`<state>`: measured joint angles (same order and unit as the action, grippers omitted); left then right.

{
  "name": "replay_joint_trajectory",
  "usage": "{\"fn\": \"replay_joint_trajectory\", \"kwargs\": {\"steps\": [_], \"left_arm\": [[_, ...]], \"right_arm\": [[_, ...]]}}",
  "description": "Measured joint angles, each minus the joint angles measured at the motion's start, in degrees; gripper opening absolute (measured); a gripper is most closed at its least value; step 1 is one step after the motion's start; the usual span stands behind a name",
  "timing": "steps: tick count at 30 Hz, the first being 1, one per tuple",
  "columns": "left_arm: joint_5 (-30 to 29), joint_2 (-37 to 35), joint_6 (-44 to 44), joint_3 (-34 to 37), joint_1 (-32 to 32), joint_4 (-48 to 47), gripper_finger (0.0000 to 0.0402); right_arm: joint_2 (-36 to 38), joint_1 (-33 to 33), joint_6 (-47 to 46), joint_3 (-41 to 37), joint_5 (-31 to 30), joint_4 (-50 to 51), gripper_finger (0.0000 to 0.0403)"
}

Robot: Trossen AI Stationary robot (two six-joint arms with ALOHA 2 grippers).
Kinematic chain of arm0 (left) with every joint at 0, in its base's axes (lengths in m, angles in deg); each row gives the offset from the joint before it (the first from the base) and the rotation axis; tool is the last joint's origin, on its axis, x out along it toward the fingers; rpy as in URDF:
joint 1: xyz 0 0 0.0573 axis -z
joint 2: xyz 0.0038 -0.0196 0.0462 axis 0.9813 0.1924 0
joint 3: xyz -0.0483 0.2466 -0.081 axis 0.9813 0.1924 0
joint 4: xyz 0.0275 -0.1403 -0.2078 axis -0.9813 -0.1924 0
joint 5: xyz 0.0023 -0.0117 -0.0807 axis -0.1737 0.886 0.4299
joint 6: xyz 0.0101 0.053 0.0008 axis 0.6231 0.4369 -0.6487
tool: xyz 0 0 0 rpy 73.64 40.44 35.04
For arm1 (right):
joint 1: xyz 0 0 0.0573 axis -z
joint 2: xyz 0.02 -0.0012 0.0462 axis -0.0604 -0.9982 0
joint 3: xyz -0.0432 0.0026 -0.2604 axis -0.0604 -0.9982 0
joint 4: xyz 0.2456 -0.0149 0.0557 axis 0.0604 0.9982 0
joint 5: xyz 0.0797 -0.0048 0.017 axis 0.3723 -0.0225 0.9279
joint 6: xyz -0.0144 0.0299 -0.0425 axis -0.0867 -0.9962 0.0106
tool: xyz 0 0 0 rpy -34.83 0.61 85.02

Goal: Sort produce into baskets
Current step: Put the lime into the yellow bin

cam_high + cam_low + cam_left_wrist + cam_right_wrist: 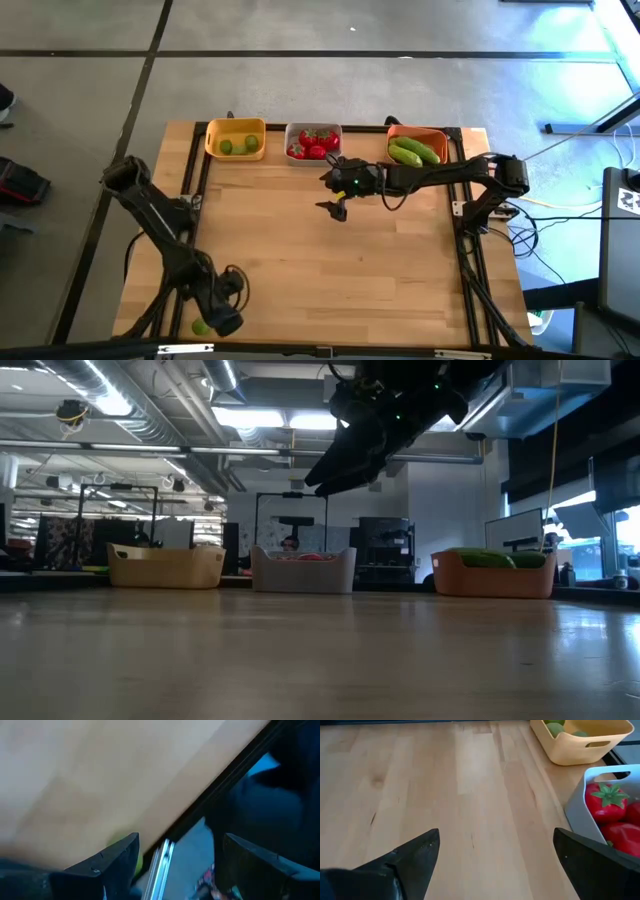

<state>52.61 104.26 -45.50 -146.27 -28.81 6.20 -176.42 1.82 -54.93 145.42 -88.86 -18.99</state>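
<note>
Right gripper (338,207) hangs spread, empty — near grey basket (313,128).

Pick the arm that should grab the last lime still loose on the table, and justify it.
Left. The left gripper sits open at the table's near-left corner, right beside the loose lime. The right gripper hovers open far across the table by the grey basket.

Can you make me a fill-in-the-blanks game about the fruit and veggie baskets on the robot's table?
1. The tomatoes sit in the ____ basket.
2. The yellow basket holds three green ____.
3. The cucumbers lie in the ____ basket.
4. One lime is still on the table beside the ____ pincer.

Missing words: grey, limes, orange, left
</note>
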Motion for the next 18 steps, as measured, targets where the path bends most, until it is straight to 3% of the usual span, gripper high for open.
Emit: {"fn": "replay_joint_trajectory", "kwargs": {"steps": [6,18], "left_arm": [[8.48,4.69,-7.3,0.02,3.31,0.52,0.0282],[15.76,13.34,-3.04,0.07,4.04,0.17,0.0282]], "right_arm": [[0.0,-0.02,0.02,0.0,0.0,0.1,0.0379],[-0.01,-0.02,0.0,0.0,0.0,1.82,0.0379]]}}
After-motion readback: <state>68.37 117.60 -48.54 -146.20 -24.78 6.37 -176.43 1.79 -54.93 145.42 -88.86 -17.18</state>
